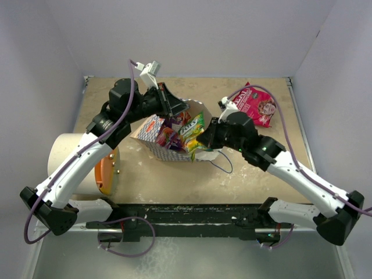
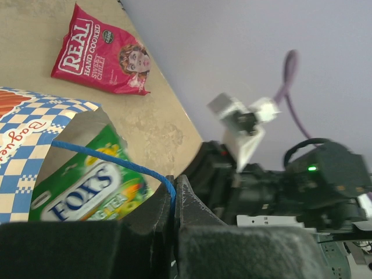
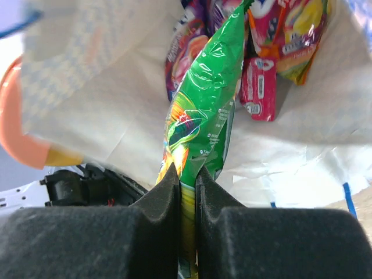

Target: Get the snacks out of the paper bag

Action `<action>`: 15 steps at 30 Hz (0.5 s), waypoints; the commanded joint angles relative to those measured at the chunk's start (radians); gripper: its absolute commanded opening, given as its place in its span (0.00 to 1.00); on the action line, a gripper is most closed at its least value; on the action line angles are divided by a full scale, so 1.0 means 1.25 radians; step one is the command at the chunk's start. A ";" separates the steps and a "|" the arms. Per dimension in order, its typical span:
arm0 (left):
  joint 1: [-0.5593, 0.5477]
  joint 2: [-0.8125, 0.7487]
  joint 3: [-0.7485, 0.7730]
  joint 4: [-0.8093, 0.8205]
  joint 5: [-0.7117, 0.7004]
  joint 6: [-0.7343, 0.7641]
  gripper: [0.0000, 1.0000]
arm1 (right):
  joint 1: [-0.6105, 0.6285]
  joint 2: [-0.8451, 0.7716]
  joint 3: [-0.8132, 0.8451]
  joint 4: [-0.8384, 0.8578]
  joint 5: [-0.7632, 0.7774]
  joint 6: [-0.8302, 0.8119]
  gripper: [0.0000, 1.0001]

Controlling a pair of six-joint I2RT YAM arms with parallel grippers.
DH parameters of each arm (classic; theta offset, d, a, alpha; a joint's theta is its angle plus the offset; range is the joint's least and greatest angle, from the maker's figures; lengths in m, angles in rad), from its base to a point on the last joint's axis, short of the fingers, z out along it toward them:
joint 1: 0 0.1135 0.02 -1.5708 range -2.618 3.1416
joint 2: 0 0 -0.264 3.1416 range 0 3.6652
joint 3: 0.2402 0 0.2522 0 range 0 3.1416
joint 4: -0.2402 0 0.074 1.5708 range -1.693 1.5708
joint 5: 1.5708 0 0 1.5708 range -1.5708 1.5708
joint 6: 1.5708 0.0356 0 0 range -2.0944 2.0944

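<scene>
**Right pincer [image 3: 186,174] clamped on green packet; bag steadied by left**

State of pincers. The right pincer is closed narrow on the end of the green packet [image 3: 203,87], its pads pinching the side of its lower part. The packet's body stands up into the mouth of the paper bag [image 1: 170,153]. The left pincer [image 2: 174,192] is pressed fully together on the blue cord handle [image 2: 104,156], at the far rim of the bag.

Location. The bag lies open near the middle of the table [image 1: 174,186], between the two arms, with its mouth turned toward the right arm.

Hazards, as judged:
- The hold is on a thin edge of glossy film. A quick pull could let the packet slide out of the pads.
- The green packet lies against its neighbours. Drawing it out may drag one over the rim or crumple the paper wall.
- The left hold is on cord alone, so a hard tug from the right could tear the handle or tip the bag.

Count:
- Arms: two, one pincer each.
- Paper bags: one.
- Snacks out: one, the red packet [image 1: 256,105], well apart at the far right of the table.
- Snacks in the bag: the green one, plus at least three more visible; the full number cannot be told.
- White cylinder [image 1: 65,156] with orange lid: one, at the left.
</scene>
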 commanded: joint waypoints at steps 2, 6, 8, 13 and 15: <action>-0.006 -0.042 -0.004 -0.002 -0.031 0.025 0.00 | 0.006 -0.080 0.152 -0.157 0.097 -0.127 0.00; -0.006 -0.037 0.010 -0.048 -0.057 0.033 0.00 | 0.006 -0.090 0.265 -0.240 0.192 -0.211 0.00; -0.006 -0.031 0.023 -0.091 -0.080 0.035 0.00 | 0.005 -0.084 0.319 -0.271 0.244 -0.251 0.00; -0.006 -0.019 0.050 -0.185 -0.124 0.047 0.00 | 0.005 -0.044 0.443 -0.303 0.444 -0.341 0.00; -0.006 -0.017 0.052 -0.200 -0.121 0.053 0.00 | -0.005 -0.016 0.467 -0.292 0.534 -0.360 0.00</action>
